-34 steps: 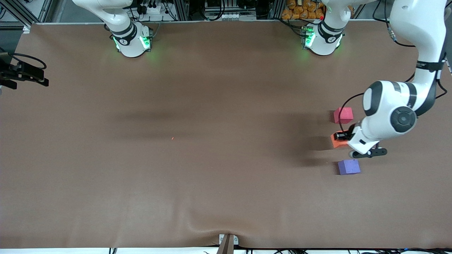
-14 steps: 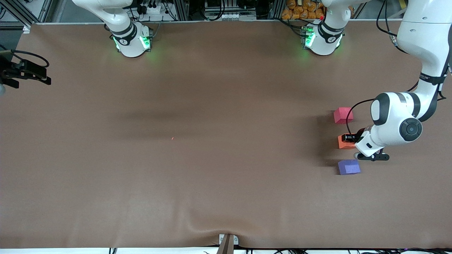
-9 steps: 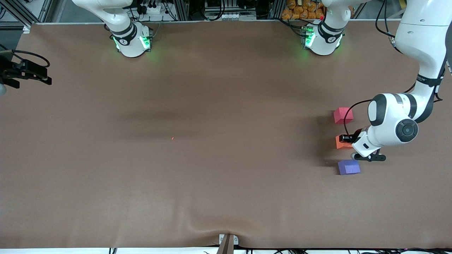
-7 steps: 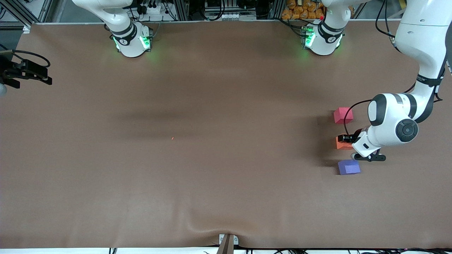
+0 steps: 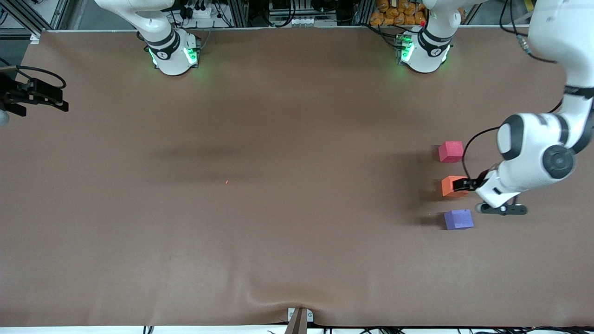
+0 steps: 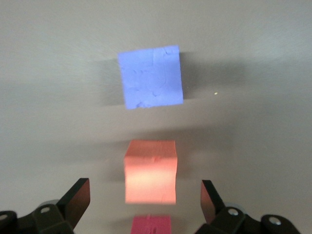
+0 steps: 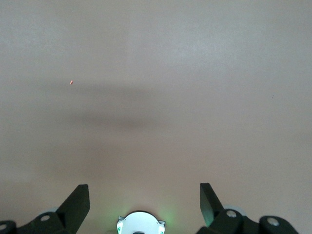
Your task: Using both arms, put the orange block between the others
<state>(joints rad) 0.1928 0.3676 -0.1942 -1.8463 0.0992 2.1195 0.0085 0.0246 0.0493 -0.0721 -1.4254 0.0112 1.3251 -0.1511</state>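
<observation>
Left gripper (image 6: 145, 201) spread wide, holding nothing, just beside small matte orange foam cube (image 5: 453, 186) on brown desk (image 5: 278, 208). Orange cube sits between red-pink matte cube (image 5: 450, 151), farther from front camera, and purple-blue matte cube (image 5: 458, 219), nearer; all three apart, toward left arm's end. Right gripper (image 7: 144, 201) wide apart, empty, over bare desk; right arm waits.

I see a plain orange block (image 6: 150, 170), a purple-blue cube (image 6: 151, 76), a red-pink cube (image 6: 151, 224), all on brown table (image 5: 278, 208).
</observation>
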